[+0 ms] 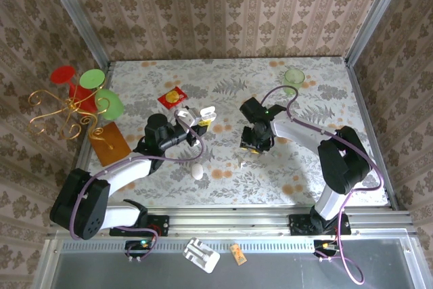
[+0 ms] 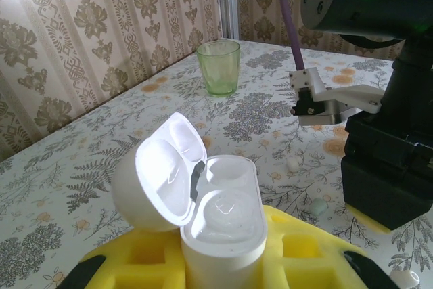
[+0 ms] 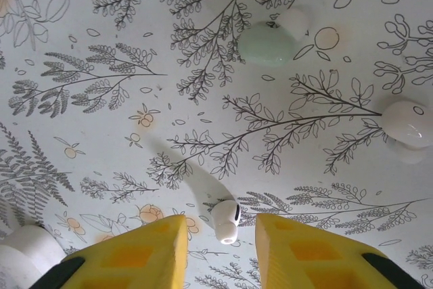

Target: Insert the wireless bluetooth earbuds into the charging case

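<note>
The charging case (image 2: 226,218) is a white box with its hinged lid (image 2: 159,177) swung open to the left and both wells bare. My left gripper (image 2: 223,258) is shut on its base, holding it upright above the table; from above, the left gripper (image 1: 188,124) and the case (image 1: 203,114) are left of centre. One white earbud (image 3: 226,216) lies on the patterned table between the yellow fingers of my right gripper (image 3: 220,221). The jaws stand apart and touch neither side of it. In the top view the right gripper (image 1: 252,143) points down at the table's middle.
Near the earbud lie a pale green pebble (image 3: 266,45), a small white piece (image 3: 406,122) and another white piece (image 3: 27,248). A white egg shape (image 1: 197,171) sits by the left arm. A green cup (image 1: 293,78) stands at the back right, a red packet (image 1: 172,97) and an orange card (image 1: 109,143) to the left.
</note>
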